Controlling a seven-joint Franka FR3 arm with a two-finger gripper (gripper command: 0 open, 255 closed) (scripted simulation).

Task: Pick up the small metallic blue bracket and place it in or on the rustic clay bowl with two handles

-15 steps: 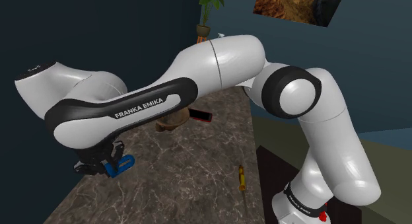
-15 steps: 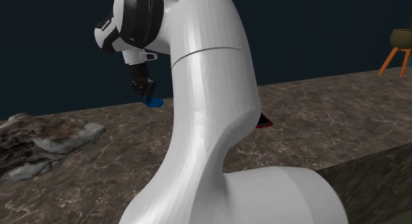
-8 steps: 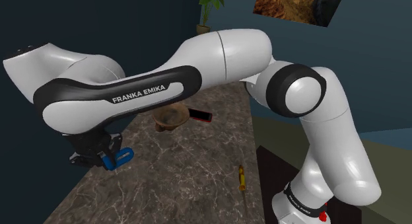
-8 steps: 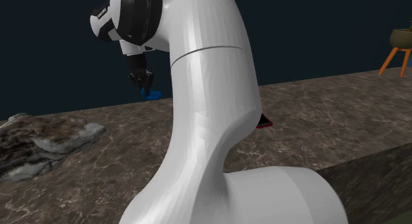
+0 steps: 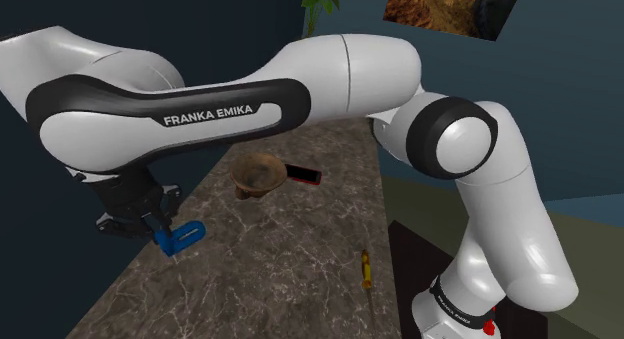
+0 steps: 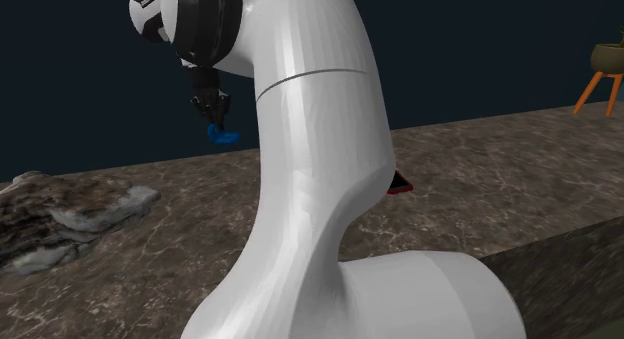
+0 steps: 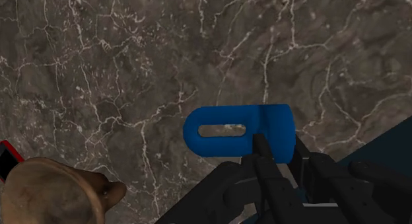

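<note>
I have the dark, veined stone bench (image 5: 300,257) running away from the shoulder camera, with a dark wall along one long edge and the stand off the other. The white arm (image 5: 330,72) stretches out over it toward the end nearest that camera.

The brown clay bowl (image 5: 258,174) stands upright about halfway along the bench, nearer the wall-side long edge than the stand-side one. In my wrist view its rim and one handle (image 7: 46,193) show below and to one side of the fingers, well apart from them.

The end effector (image 5: 150,219) hangs above the near end of the bench, close to the wall-side edge, pointing down. Its fingers (image 7: 261,150) are clamped on the solid end of the bracket.

A slim yellow-handled screwdriver (image 5: 366,270) lies near the stand-side edge. A flat red-and-black item (image 5: 303,174) lies just beside the bowl, on its side toward the far end.

The blue bracket (image 5: 180,234) is held clear of the stone, lying roughly level with its slotted end sticking out past the fingertips. From the second exterior view I see it (image 6: 222,137) under the end effector (image 6: 213,115), above the bench's far edge against the dark wall.
</note>
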